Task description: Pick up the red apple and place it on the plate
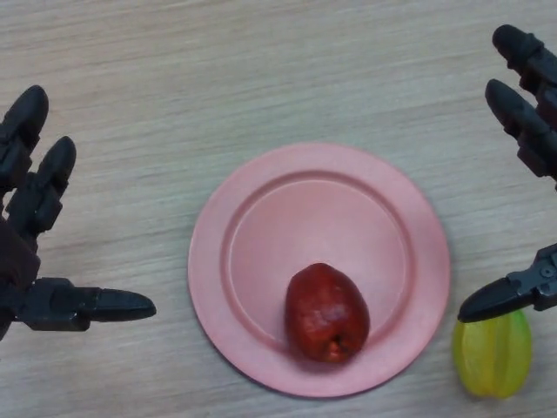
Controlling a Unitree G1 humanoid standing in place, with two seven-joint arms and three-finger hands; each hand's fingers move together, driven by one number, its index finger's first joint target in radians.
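Observation:
The red apple [326, 313] lies inside the pink plate [261, 226], toward the plate's near right part, stem end facing the front. My left hand [35, 218] hovers at the left edge of the table, fingers straight and spread, thumb pointing right, holding nothing. At the right edge my right hand [526, 113] is likewise open, fingers stretched upward and its thumb reaching in low, just right of the plate's rim. Neither hand touches the apple or the plate.
A yellow-green starfruit [493, 353] lies on the wooden table just right of the plate's front edge, directly under my right thumb.

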